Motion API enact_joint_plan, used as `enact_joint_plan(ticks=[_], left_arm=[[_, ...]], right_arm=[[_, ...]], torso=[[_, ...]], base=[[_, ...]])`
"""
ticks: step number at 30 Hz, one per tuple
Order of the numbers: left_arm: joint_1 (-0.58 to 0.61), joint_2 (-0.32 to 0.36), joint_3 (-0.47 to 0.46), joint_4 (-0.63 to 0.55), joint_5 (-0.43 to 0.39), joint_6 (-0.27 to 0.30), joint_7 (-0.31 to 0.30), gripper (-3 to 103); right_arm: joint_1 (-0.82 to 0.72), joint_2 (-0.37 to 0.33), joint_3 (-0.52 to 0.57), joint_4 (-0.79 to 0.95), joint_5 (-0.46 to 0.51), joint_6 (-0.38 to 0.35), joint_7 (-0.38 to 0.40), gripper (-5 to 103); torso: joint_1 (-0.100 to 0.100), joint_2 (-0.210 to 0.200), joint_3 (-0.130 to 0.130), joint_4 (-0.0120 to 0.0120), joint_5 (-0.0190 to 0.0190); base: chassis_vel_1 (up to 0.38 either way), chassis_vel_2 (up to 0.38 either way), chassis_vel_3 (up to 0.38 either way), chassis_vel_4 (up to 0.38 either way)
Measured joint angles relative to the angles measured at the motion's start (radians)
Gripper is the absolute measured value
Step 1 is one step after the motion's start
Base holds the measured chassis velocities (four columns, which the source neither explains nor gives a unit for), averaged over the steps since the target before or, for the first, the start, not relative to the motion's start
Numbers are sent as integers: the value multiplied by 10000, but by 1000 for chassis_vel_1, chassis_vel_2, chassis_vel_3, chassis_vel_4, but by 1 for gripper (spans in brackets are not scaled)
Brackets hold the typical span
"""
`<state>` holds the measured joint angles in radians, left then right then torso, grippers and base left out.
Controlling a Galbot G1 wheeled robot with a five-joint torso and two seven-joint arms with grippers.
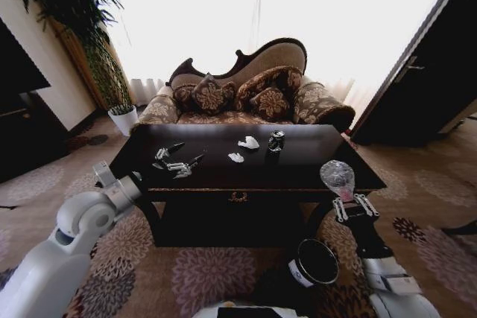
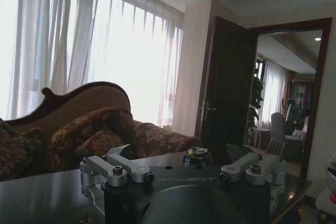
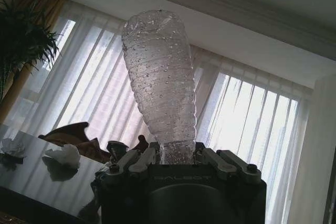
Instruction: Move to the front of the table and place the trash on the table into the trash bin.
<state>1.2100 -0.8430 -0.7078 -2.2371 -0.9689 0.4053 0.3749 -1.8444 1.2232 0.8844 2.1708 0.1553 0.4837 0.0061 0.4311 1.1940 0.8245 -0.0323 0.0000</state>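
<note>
Hovering beyond the table's front right corner, the right gripper has its fingers clamped on the bottle above the trash bin; the left gripper, fingers apart, hangs over the tabletop.

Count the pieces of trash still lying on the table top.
3: two white crumpled papers mid-table and a dark can beside them. The clear bottle is off the table, in the right gripper.
</note>
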Motion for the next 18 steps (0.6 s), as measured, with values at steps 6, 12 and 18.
enact_joint_plan(ticks=[6, 12, 18], left_arm=[[299, -125, -269, -5, 32, 0, 49, 100], [443, -258, -465, -5, 47, -36, 102, 100], [416, -304, -466, 31, 47, -46, 114, 100]], right_arm=[[-9, 46, -189, -849, 793, 212, 62, 25], [48, 334, -453, -2359, 546, 1042, 73, 25], [594, 419, -548, -3957, 424, 1617, 31, 25]], torso=[[1, 0, 1, 1, -1], [0, 0, 0, -1, -2], [1, -1, 1, -1, 0]], base=[[0, 0, 0, 0], [0, 0, 0, 0], [0, 0, 0, 0]])
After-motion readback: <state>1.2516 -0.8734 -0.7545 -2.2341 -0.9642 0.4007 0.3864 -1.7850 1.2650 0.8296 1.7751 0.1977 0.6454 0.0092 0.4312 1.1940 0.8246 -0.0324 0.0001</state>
